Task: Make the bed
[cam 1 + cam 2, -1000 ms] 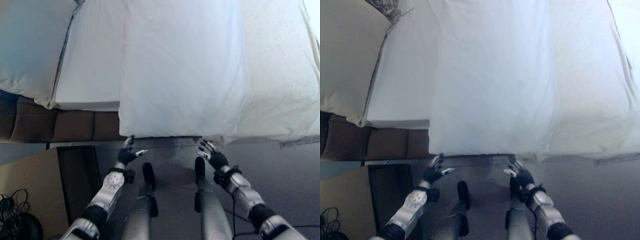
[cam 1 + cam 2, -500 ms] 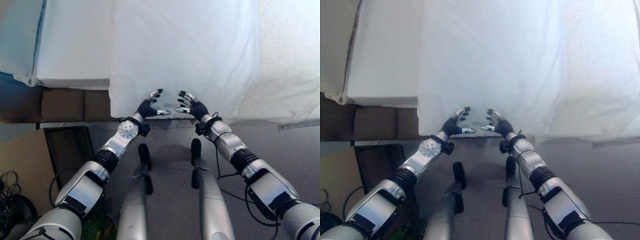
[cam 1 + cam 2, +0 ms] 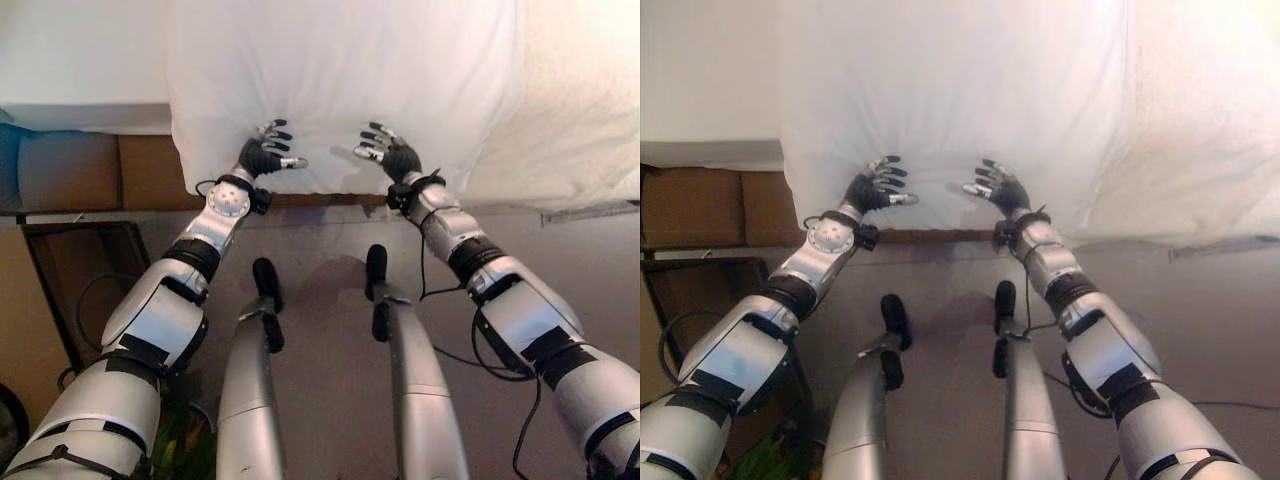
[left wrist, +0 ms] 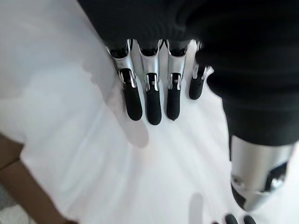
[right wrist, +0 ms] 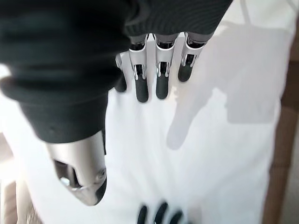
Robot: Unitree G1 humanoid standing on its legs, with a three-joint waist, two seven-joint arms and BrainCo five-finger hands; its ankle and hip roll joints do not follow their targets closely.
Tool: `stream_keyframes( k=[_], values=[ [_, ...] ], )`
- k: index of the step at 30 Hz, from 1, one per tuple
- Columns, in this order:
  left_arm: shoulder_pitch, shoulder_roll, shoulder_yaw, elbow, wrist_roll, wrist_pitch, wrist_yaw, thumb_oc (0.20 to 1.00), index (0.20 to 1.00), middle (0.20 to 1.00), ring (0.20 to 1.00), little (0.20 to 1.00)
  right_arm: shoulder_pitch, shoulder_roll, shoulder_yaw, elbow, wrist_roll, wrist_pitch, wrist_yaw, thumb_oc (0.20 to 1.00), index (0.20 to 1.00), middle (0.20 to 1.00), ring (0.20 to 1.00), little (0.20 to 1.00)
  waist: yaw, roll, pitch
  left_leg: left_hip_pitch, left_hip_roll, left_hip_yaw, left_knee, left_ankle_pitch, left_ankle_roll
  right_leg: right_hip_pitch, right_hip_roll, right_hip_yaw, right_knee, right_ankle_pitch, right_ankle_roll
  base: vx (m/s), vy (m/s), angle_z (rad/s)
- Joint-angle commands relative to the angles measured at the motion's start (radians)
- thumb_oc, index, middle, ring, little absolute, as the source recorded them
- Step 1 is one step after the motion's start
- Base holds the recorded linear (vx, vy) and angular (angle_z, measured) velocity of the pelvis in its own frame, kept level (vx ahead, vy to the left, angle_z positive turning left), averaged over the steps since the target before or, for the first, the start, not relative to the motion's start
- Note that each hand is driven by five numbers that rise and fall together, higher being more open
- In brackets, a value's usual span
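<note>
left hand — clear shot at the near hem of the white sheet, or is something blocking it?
Probably yes. The left hand hovers open right over the white sheet, just in from its near hem, with nothing between them. The right hand is beside it, apart and out of its way.

1. One bed (image 3: 70, 60), its white mattress top reaching the view's upper left.
2. One white sheet (image 3: 340, 70) draped over the bed's near edge.
3. One cream-coloured cover (image 3: 590, 110) lying on the bed to the right of the white sheet.
4. One brown bed base (image 3: 80, 170) below the mattress.
5. One dark frame (image 3: 60, 270) on the floor at the left.
6. Two robot hands: the left hand (image 3: 264, 152) and the right hand (image 3: 392, 152), both with fingers spread over the white sheet's lower edge.
</note>
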Motion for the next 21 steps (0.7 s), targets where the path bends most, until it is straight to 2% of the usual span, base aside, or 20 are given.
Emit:
stream_keyframes(
  k=[1, 9, 12, 16, 21],
  values=[
    [-0.068, 0.056, 0.041, 0.062, -0.016, -0.025, 0.085, 1.0, 1.0, 1.0, 1.0, 1.0, -0.066, -0.06, -0.043, 0.054, 0.039, -0.053, -0.03, 1.0, 1.0, 1.0, 1.0, 1.0, 0.013, 0.002, -0.037, -0.008, 0.023, -0.007, 0.023, -0.015, -0.05, 0.01, -0.067, 0.023, -0.02, 0.027, 0.094, 0.0, 0.0, 0.0],
    [-0.083, 0.088, 0.079, 0.049, -0.016, -0.051, 0.213, 1.0, 1.0, 1.0, 1.0, 1.0, -0.091, -0.155, -0.077, 0.121, -0.027, -0.075, -0.136, 1.0, 1.0, 1.0, 1.0, 1.0, 0.012, 0.013, -0.051, -0.002, 0.015, -0.006, -0.004, -0.003, -0.047, 0.006, -0.075, 0.015, -0.019, 0.023, 0.091, 0.0, 0.0, 0.0],
    [-0.052, 0.117, 0.107, 0.038, -0.013, -0.06, 0.247, 1.0, 1.0, 1.0, 1.0, 1.0, -0.064, -0.202, -0.108, 0.131, -0.03, -0.079, -0.165, 1.0, 1.0, 1.0, 1.0, 1.0, 0.015, 0.017, -0.049, 0.044, 0.017, -0.001, -0.041, 0.001, -0.054, 0.044, -0.082, 0.006, -0.041, 0.021, 0.095, 0.0, -0.006, 0.01],
    [0.014, 0.142, 0.167, 0.003, -0.03, -0.077, 0.276, 1.0, 1.0, 1.0, 1.0, 1.0, -0.013, -0.252, -0.156, 0.136, -0.045, -0.082, -0.2, 1.0, 1.0, 1.0, 1.0, 1.0, 0.015, 0.023, -0.057, 0.112, 0.014, 0.008, -0.145, 0.041, -0.066, 0.117, -0.088, -0.012, -0.127, 0.045, 0.098, 0.0, -0.016, 0.02],
    [0.154, 0.186, 0.241, -0.03, -0.03, -0.082, 0.284, 1.0, 1.0, 1.0, 1.0, 1.0, 0.107, -0.294, -0.251, 0.139, -0.029, -0.08, -0.231, 1.0, 1.0, 1.0, 1.0, 1.0, 0.025, 0.03, -0.067, 0.264, -0.006, 0.005, -0.291, 0.097, -0.086, 0.269, -0.085, -0.037, -0.241, 0.075, 0.109, 0.04, -0.055, 0.06]
  ],
)
